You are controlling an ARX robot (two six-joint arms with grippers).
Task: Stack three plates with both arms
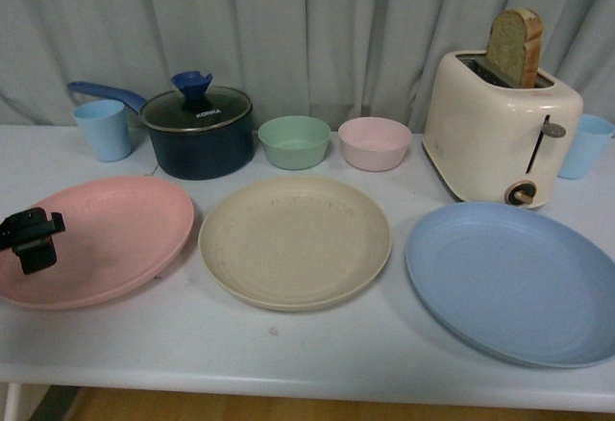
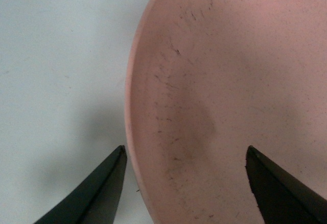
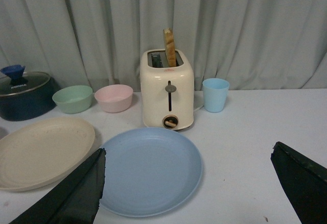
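Three plates lie in a row on the white table: a pink plate (image 1: 101,236) at the left, a beige plate (image 1: 294,240) in the middle, a blue plate (image 1: 514,280) at the right. My left gripper (image 1: 31,236) hovers open over the pink plate's left edge; in the left wrist view its fingers (image 2: 104,191) straddle the pink plate's rim (image 2: 134,132), one outside, one over the plate. My right gripper (image 3: 186,183) is open, back from the blue plate (image 3: 148,169), and does not show in the front view. The beige plate (image 3: 43,150) lies beside it.
Behind the plates stand a dark pot with a glass lid (image 1: 198,131), a green bowl (image 1: 294,141), a pink bowl (image 1: 375,142), a cream toaster (image 1: 500,133) holding a bread slice (image 1: 515,46), and two blue cups (image 1: 102,129) (image 1: 584,145). A curtain hangs behind.
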